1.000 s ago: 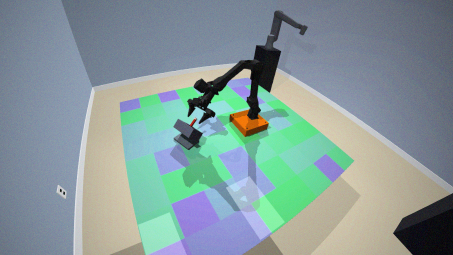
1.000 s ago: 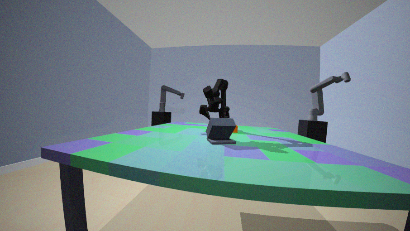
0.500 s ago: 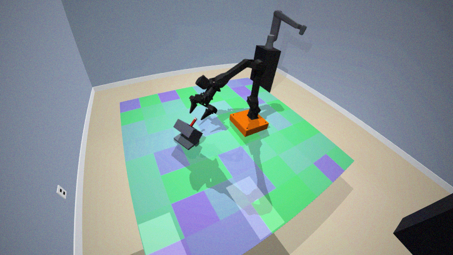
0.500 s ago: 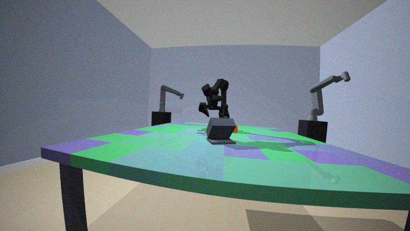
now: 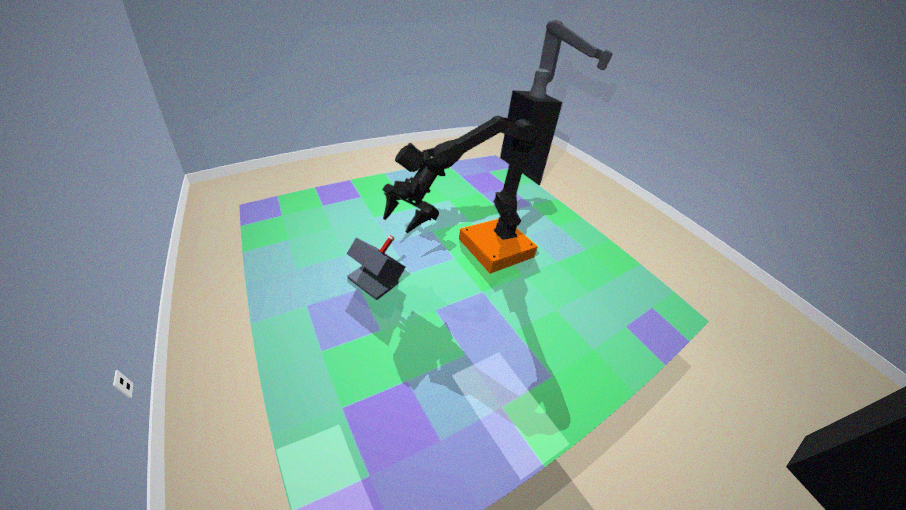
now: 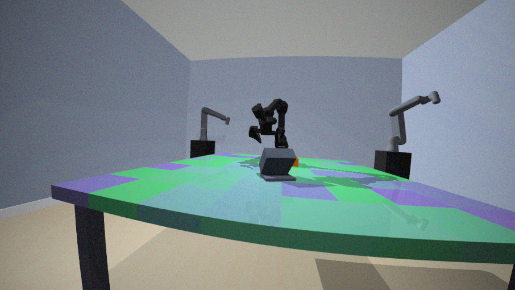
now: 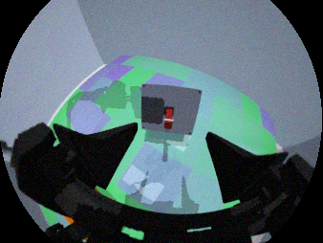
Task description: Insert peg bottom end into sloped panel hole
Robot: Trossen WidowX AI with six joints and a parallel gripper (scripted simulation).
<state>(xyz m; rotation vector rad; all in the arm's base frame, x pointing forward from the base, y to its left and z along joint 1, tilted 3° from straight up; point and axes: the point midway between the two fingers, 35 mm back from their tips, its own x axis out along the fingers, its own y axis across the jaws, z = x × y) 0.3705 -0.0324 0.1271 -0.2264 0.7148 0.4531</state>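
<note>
The red peg (image 5: 386, 244) (image 7: 168, 122) stands tilted in the hole of the grey sloped block (image 5: 387, 264) (image 6: 276, 161) (image 7: 184, 108). The fingers (image 5: 396, 224) (image 6: 270, 143) are wide open and they hold nothing. The peg is beyond their tips, apart from both, and its outer end points towards the fingers.

A dark grey block with a sloped face (image 6: 277, 162) stands on a patchwork table (image 6: 288, 230) of green, blue and purple; behind it, seemingly apart, hangs a black jointed robot arm (image 6: 281, 108).
</note>
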